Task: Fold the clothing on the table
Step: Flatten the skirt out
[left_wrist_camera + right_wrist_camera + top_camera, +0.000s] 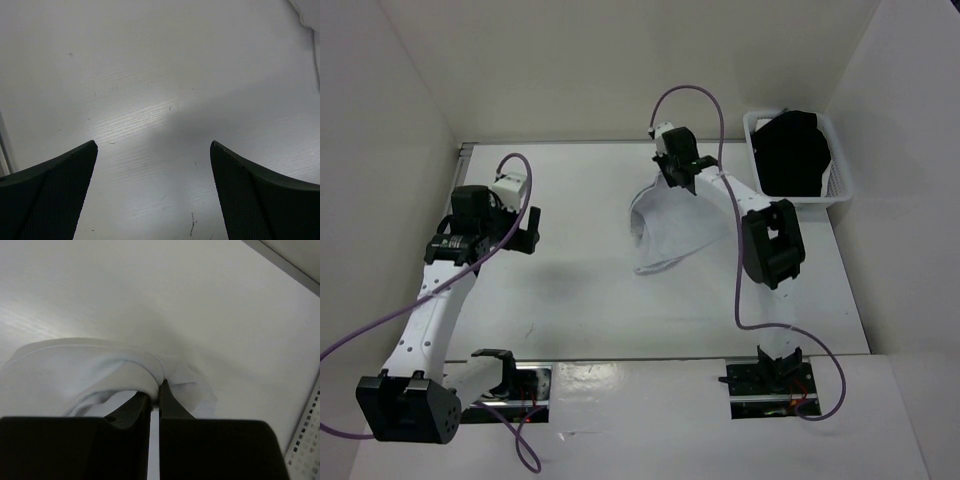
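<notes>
The clothing [670,228] lies on the table [580,300], its far edge caught between the tips of the right claw [155,395], the rest spread nearer than it. To that claw's right stands a basket [843,188] with a second garment [792,150] in it. The left claw [153,145] hangs well to the left, over the table.

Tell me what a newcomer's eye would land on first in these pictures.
The right pincer stands out first: it is shut on a bunched edge of the white clothing, which drapes from it near the far middle of the table. The left pincer hangs wide open over a bare stretch on the left. A black garment fills the white basket in the far right corner.
</notes>
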You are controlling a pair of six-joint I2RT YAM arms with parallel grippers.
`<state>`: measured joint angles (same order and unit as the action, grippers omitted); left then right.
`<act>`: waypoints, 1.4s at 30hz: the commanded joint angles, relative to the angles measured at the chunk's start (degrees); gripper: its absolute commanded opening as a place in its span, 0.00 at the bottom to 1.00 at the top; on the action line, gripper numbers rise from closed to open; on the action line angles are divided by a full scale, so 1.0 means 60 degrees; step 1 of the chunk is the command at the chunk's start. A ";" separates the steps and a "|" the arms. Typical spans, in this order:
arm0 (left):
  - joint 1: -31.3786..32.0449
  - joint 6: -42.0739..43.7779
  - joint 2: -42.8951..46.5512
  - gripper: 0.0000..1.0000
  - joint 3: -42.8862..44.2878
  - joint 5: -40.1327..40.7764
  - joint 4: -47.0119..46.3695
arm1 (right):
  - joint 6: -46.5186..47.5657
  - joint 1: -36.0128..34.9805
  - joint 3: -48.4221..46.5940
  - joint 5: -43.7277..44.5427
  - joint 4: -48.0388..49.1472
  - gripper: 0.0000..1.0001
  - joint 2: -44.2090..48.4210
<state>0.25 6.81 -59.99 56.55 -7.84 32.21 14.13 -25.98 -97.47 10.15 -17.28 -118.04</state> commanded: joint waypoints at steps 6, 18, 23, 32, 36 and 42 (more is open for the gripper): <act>0.0133 0.0285 -0.0299 0.99 -0.0065 -0.0758 0.0023 | -0.0994 0.1341 -0.1041 0.0405 -0.1090 0.00 -0.0777; 0.3386 -0.0181 -0.3259 0.86 0.1502 -0.0392 -0.1015 | -0.0378 -0.0179 0.1257 -0.0037 -0.1281 0.00 -0.0029; 0.3386 -0.0650 -0.2763 0.90 0.1108 -0.0393 -0.2495 | -0.0378 -0.0943 0.1611 -0.0416 -0.1528 0.00 0.0147; 0.3386 -0.0871 -0.3551 0.91 0.0813 -0.0203 -0.2892 | -0.0480 -0.1734 0.1742 -0.2410 -0.2540 0.00 0.0570; 0.3386 -0.0871 -0.3742 0.91 0.0813 -0.0305 -0.2892 | -0.0568 -0.1707 0.2022 -0.2410 -0.2408 0.00 0.1186; 0.3474 -0.0974 -0.4547 0.77 0.0813 -0.0305 -0.2892 | -0.0481 -0.1149 0.1699 -0.3391 -0.2628 0.00 0.2107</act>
<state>20.71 2.17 -85.25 61.58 -8.93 16.16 11.40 -34.30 -85.47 -6.70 -32.16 -111.28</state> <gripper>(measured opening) 0.790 0.053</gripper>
